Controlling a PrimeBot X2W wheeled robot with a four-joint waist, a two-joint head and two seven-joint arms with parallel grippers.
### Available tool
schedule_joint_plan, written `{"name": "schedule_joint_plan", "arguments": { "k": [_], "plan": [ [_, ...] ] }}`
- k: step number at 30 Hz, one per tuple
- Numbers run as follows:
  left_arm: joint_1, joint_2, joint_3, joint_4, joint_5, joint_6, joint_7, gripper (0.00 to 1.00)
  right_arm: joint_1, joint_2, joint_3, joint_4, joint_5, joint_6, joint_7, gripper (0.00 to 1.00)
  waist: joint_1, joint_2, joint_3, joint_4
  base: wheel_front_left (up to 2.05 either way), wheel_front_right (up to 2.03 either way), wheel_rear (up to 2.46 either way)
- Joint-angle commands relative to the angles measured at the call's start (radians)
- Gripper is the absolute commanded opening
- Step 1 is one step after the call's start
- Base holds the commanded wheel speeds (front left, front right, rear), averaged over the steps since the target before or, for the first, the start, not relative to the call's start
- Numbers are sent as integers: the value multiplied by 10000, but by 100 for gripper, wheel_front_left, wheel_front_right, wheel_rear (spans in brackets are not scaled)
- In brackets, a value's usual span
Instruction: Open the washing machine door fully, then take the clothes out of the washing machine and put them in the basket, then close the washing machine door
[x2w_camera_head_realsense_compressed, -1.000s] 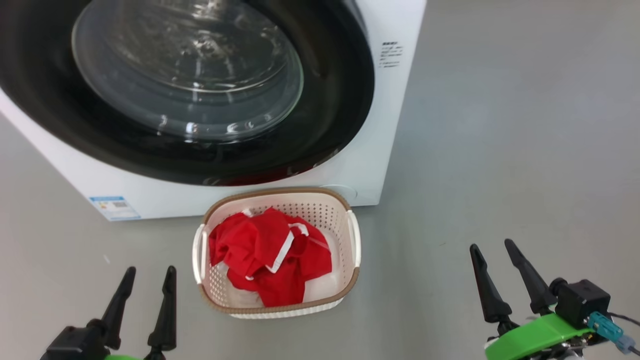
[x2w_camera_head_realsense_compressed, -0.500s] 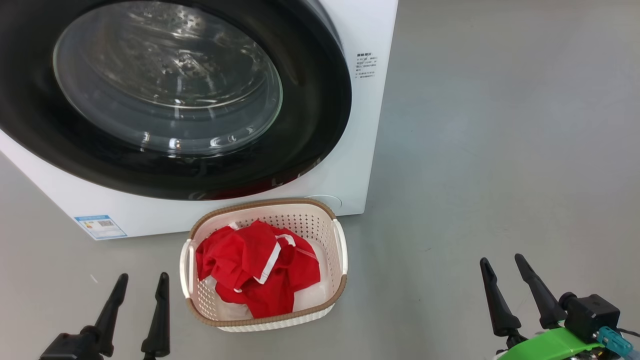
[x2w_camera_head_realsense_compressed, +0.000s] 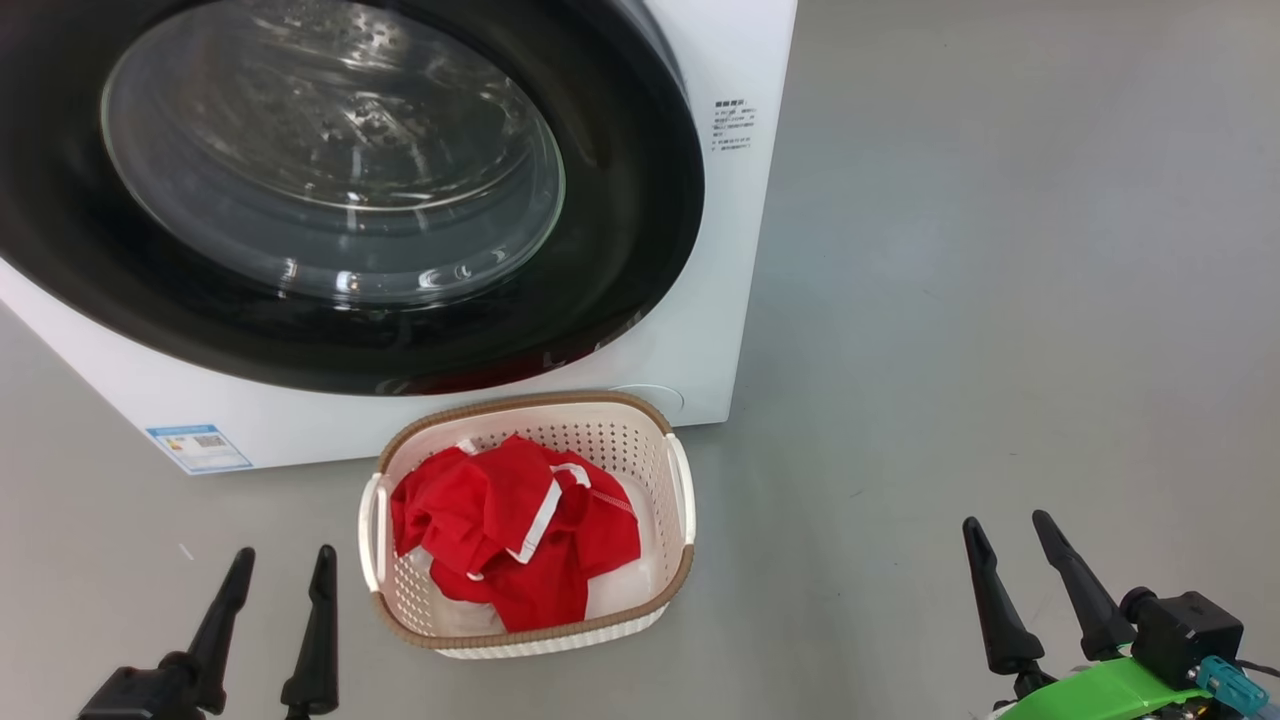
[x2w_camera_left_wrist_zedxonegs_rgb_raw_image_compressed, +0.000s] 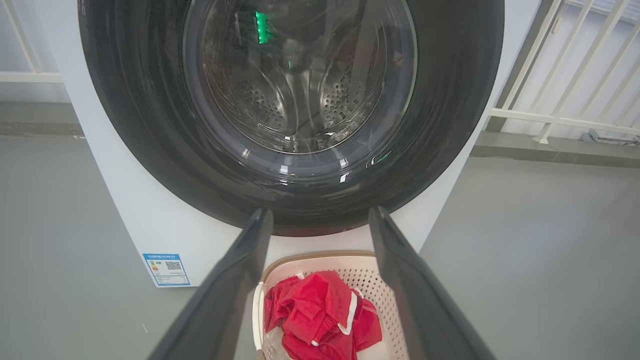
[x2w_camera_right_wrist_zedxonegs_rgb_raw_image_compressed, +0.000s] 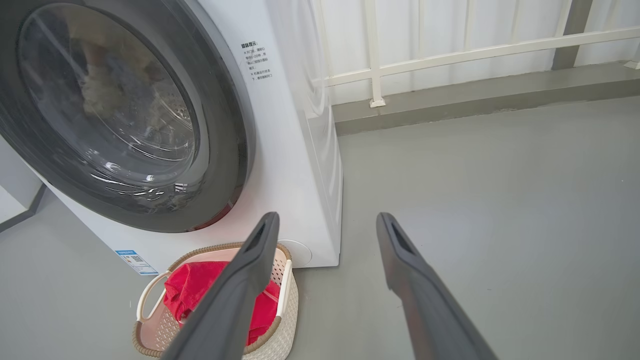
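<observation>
Holding both pairs of jaws spread wide and empty at the bottom corners. Finding the clothes (x2w_camera_head_realsense_compressed: 515, 530) heaped in the basket (x2w_camera_head_realsense_compressed: 520, 398) at lower centre, just before the washing machine (x2w_camera_head_realsense_compressed: 745, 60), door (x2w_camera_head_realsense_compressed: 330, 170) apparently shut. Probably needing only a latch check: pressing the black frame, not the glass.

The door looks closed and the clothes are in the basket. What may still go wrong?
1. The washing machine door looks shut, but whether it has latched is not visible.
2. The basket stands close before the washing machine; a forward move might knock it.
3. The red glint at the door's lower edge is probably the clothes reflected, but cloth may be trapped.
</observation>
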Motion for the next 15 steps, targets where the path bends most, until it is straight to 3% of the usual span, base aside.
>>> {"name": "schedule_joint_plan", "arguments": {
  "k": [1, 10, 11, 15],
  "plan": [
    [-102, 190, 376, -268, 65, -54, -90, 100, -108, -85, 164, -278, -18, -36, -63, 100, 0, -1, -1, 7, 0, 0, 0],
    [-92, 112, 539, -341, 95, -54, -90, 100, -132, -81, 163, -316, -27, -36, -63, 100, 0, -1, -8, 33, 0, 0, 0],
    [-2, -37, 152, -28, 51, 6, 4, 0, -2, 8, 3, -14, 3, 2, 0, 0, 0, -1, -7, 34, 0, 0, 0],
    [95, -256, 67, 462, 36, 13, 68, 0, 4, 124, 72, 501, 15, 2, 7, 0, 0, -1, -7, 34, 0, 0, 0]
  ]
}}
